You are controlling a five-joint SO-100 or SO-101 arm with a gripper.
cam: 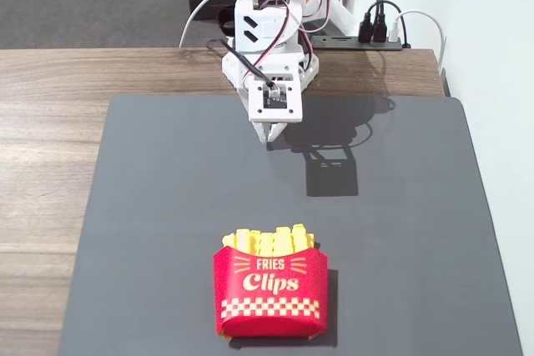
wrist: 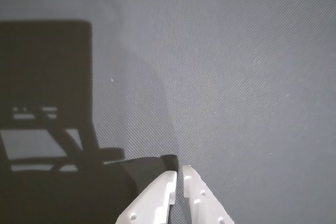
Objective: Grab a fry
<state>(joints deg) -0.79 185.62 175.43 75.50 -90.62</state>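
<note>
Our gripper [wrist: 180, 172] hangs folded near the arm's base, fingers drawn together with only a sliver of gap and nothing between them; we judge this a rest pose, tucked clear of the work area. Under it the wrist view shows only bare grey mat [wrist: 236, 77] and our own shadow. Well ahead of the fingertips, across open mat, the red carton [cam: 269, 293] lies flat, and the fries [cam: 269, 241] poke from its near edge, pointing toward us.
</note>
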